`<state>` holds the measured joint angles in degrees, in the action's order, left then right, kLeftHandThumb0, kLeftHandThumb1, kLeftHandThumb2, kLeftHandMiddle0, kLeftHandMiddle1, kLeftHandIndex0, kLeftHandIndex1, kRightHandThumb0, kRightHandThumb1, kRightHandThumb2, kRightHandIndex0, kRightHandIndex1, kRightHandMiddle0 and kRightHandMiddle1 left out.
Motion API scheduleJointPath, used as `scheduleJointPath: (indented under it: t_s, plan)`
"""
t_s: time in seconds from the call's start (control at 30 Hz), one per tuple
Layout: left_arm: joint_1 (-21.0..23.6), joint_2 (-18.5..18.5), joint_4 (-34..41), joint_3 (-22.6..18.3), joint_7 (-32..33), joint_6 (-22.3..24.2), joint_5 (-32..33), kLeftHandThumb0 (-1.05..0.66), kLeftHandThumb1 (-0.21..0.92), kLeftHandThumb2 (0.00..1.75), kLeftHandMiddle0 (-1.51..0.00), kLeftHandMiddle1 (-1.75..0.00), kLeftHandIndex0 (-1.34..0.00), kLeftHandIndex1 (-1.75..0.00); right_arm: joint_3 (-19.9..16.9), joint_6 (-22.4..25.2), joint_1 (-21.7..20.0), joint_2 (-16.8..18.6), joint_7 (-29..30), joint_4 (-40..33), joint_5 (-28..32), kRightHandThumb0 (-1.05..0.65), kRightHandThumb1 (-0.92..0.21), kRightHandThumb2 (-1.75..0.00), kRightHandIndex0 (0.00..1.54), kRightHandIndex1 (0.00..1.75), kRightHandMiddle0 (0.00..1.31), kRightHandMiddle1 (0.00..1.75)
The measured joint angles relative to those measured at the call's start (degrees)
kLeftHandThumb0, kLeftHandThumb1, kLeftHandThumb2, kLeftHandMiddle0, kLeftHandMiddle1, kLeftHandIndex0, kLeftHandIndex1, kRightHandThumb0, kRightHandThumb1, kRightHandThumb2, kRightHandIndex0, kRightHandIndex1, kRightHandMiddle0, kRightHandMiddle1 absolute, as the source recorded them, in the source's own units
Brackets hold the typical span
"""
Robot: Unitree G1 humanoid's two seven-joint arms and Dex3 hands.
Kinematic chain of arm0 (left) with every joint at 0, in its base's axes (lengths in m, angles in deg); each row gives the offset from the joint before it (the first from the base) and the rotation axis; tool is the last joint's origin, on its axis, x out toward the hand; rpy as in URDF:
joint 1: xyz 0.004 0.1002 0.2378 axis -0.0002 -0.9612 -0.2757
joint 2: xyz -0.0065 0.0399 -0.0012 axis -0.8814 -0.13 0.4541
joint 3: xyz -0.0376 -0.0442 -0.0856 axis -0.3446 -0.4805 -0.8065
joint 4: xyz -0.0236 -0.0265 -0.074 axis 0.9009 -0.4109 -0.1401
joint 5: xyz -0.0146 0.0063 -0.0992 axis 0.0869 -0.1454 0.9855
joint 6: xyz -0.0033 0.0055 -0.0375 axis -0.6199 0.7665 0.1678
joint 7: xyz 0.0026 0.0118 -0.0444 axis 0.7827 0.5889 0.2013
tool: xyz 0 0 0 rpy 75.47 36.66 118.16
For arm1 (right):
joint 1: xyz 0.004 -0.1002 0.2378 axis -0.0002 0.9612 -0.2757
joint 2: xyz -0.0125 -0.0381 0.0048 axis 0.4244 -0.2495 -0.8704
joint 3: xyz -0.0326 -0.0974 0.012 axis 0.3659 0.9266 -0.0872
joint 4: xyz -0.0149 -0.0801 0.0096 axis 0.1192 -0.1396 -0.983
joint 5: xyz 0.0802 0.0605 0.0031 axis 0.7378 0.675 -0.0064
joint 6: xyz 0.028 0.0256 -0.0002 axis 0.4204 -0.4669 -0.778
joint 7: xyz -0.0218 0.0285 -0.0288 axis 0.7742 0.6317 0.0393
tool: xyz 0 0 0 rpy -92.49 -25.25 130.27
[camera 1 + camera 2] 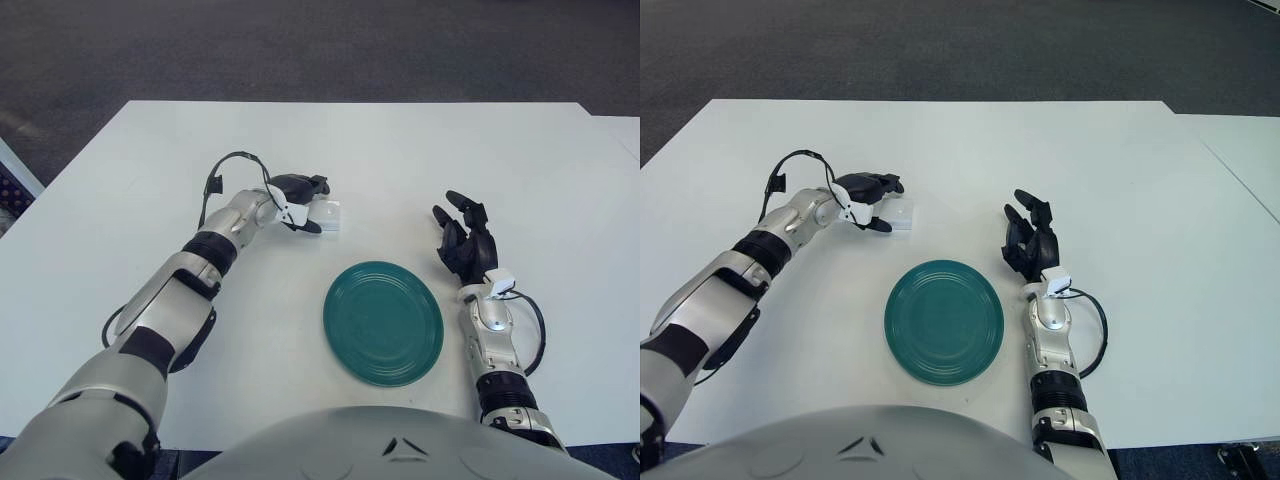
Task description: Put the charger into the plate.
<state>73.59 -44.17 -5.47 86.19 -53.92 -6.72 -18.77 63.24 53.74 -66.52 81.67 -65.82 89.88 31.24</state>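
The white charger (330, 215) lies on the table, up and left of the green plate (383, 322). My left hand (303, 203) is at the charger's left end. Its fingers (306, 184) curl over the far side and its thumb (311, 227) is at the near side, but the hand is not shut on the charger, which still sits on the table. A black cable (222, 170) loops over the left wrist. My right hand (466, 240) shows to the right of the plate, fingers spread and holding nothing.
The white table (500, 160) reaches a far edge (350, 102) with dark carpet (300, 50) beyond. A cable (535, 330) loops beside the right forearm. My body (380, 445) fills the bottom of the view.
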Motion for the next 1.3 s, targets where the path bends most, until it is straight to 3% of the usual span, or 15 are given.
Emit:
scheduleJointPath:
  t_s: [0.23,0.5,0.93,1.0,1.07,1.17,1.23,1.27,1.3]
  plan:
    - [1.78,1.18,-3.59,1.35,2.00,0.10,-0.40,-1.05,0.92,0.30,-0.28,-0.03,0.00,-0.85,-0.04,0.01,0.01,-0.01,-0.06,0.10,0.11,-0.77,-0.92,-0.72,0.44,0.03,0.00,0.81]
    - [2.84,2.42,-6.67,2.85,5.65,0.73,-0.64,-1.05,0.92,0.35,-0.27,-0.01,-0.01,-0.98,-0.08,0.01,0.01,-0.01,-0.08,0.11,0.31,-0.76,-0.92,-0.73,0.47,0.04,0.00,0.87]
    - [3.05,3.97,-9.53,7.45,16.10,5.33,-4.61,-1.05,0.92,0.41,-0.31,-0.03,-0.02,-1.13,-0.08,0.00,0.01,-0.01,-0.08,0.12,0.36,-0.75,-0.92,-0.74,0.46,0.03,0.00,0.91]
    - [3.05,4.20,-10.22,8.07,17.65,6.14,-5.06,-1.05,0.92,0.41,-0.22,-0.40,-0.05,-1.19,-0.09,0.00,0.01,-0.01,-0.08,0.12,0.38,-0.75,-0.92,-0.74,0.45,0.03,0.00,0.91]
    - [3.05,4.57,-10.99,8.58,19.31,6.81,-5.26,-1.01,0.92,0.35,-0.17,-1.15,-0.07,-1.50,-0.09,0.01,0.02,0.00,-0.09,0.12,0.39,-0.74,-0.92,-0.74,0.46,0.03,0.00,0.91]
    - [3.05,5.19,-11.99,9.06,21.80,7.33,-5.26,-0.95,0.92,0.31,-0.28,-1.55,-0.15,-1.66,-0.09,0.02,0.01,0.00,-0.09,0.12,0.41,-0.74,-0.92,-0.74,0.46,0.04,0.00,0.91]
    - [3.05,5.42,-12.62,9.28,23.01,7.43,-5.25,-0.90,0.92,0.30,-0.34,-1.65,-0.21,-1.70,-0.09,0.02,0.02,0.01,-0.09,0.12,0.42,-0.73,-0.92,-0.74,0.47,0.04,0.01,0.92]
    - [3.05,5.50,-12.88,9.35,23.64,7.42,-5.23,-0.81,0.92,0.28,-0.49,-1.68,-0.34,-1.72,-0.09,0.02,0.02,0.01,-0.09,0.12,0.43,-0.73,-0.92,-0.74,0.47,0.04,0.01,0.92]
    - [3.04,5.57,-13.02,9.37,24.23,7.41,-5.22,-0.77,0.92,0.28,-0.55,-1.69,-0.39,-1.72,-0.09,0.02,0.02,0.01,-0.09,0.12,0.43,-0.73,-0.92,-0.74,0.47,0.04,0.02,0.92]
